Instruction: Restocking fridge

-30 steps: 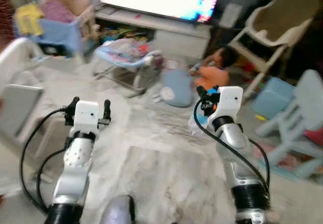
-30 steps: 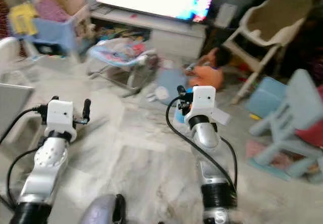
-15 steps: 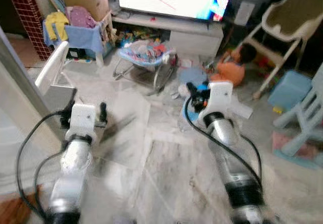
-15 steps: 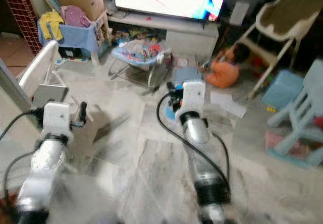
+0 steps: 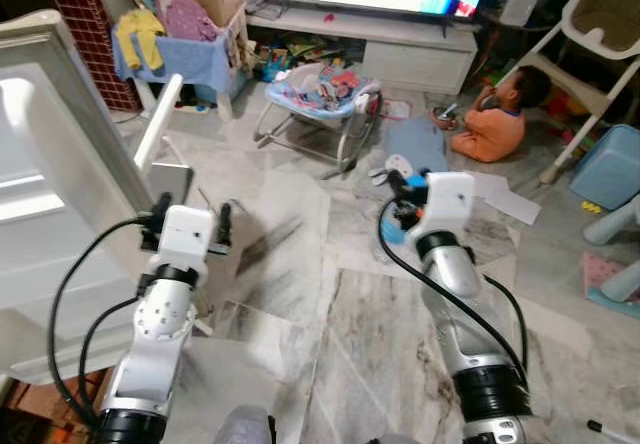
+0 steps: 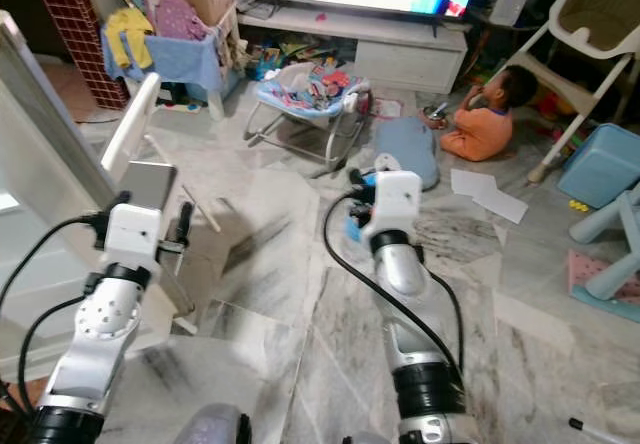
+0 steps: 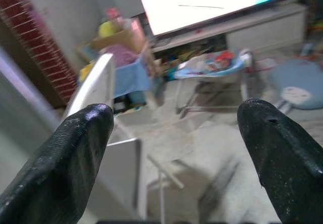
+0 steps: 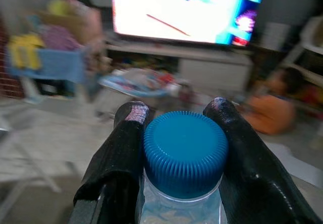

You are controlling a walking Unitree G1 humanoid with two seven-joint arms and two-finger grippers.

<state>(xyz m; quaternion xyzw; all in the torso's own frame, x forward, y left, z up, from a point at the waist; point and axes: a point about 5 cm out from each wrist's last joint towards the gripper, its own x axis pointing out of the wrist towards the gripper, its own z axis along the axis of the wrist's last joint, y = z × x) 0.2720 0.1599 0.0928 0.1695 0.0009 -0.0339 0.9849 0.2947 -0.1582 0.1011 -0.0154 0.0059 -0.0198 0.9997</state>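
Observation:
My right gripper (image 5: 404, 188) is held out over the marble floor, shut on a clear water bottle (image 8: 182, 156) with a ribbed blue cap. Both fingers (image 8: 126, 148) press the bottle's neck just under the cap, and its body (image 5: 391, 230) hangs below the wrist. Beside it, at the same height, my left gripper (image 5: 192, 208) stands open with nothing between its fingertips (image 7: 86, 133). A white fridge (image 5: 55, 179) with a pale door rises at the left, close to my left arm.
A white folding frame (image 5: 160, 129) leans by the fridge. A baby bouncer (image 5: 320, 94) and a blue cushion (image 5: 415, 149) lie ahead. A child in orange (image 5: 495, 124) sits on the floor before the TV stand (image 5: 400, 49). A high chair (image 5: 590, 24) and blue stools stand right.
The camera has swung left and steadied, bringing the white fridge into view. Both arms keep their pose; the right gripper still holds the bottle.

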